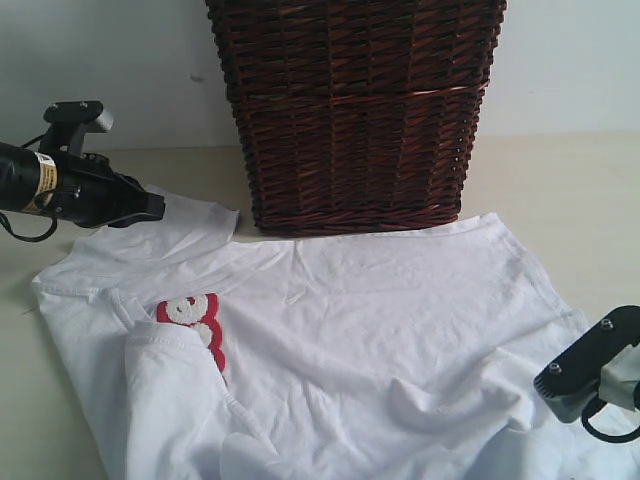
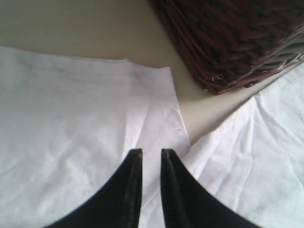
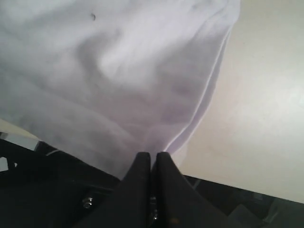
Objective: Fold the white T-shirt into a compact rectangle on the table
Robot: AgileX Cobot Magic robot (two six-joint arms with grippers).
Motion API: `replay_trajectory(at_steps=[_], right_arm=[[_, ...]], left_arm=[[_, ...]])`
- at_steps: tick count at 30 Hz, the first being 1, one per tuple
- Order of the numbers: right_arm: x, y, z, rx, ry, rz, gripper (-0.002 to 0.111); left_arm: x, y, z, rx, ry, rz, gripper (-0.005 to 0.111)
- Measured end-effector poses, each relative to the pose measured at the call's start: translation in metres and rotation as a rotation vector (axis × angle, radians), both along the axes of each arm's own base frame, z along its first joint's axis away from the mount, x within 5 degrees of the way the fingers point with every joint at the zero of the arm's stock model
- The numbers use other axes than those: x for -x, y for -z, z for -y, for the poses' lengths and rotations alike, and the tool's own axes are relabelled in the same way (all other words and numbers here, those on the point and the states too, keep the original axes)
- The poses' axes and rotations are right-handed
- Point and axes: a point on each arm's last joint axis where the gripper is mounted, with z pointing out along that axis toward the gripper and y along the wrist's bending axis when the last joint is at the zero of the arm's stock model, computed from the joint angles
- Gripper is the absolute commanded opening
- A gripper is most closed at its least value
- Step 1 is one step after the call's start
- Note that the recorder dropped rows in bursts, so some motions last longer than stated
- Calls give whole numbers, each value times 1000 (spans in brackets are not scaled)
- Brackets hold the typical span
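The left arm [image 1: 60, 185], black with a yellow label, comes in from the left edge of the exterior view. It lies low and nearly level, and its left gripper [image 1: 152, 207] points to the right, toward the dark brown wicker basket [image 1: 360, 110]. The tips are at the edge of one short sleeve [image 1: 195, 220] of the soft white cotton T-shirt [image 1: 380, 320]. In the left wrist view the two black fingers [image 2: 134, 185] stand with only a thin gap between them, over the flat sleeve cloth. I cannot tell if any cloth is caught between them.

The right arm [image 1: 592, 385] enters at the lower right corner of the exterior view, and it is close to the bunched edge of the shirt there. In the right wrist view the right gripper [image 3: 152, 154] is pressed fully together. The hemmed edge of the shirt runs down to its tips, and the cloth rises in folds from there, so it is pinching the shirt.

The shirt lies spread on the smooth pale cream-beige table [image 1: 560, 190], just in front of the basket. Its long axis runs from left to right across the exterior view. The sleeve end is on the left and a long straight edge is on the right. A red chest patch with white fuzzy letters [image 1: 188, 312] shows near the left end, partly covered by a fold of cloth [image 1: 165, 390] lying over it.
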Motion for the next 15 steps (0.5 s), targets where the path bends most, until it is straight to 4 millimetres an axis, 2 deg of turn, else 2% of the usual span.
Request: replay_trajectory(at_steps=[4,9,11,15], right_arm=[[-3,7,-2,39,-10,-27,12],[-5,11,-2,64,-19,-40,35],[-5,11,-2,64,-19,-40,42],[-9,10,0,93,-36,-12,43]], left_arm=[[0,0,0,0,0,0,17],[0,0,0,1,1,0,17],[0,0,0,1,1,0,17],[0,0,0,1,1,0,17]])
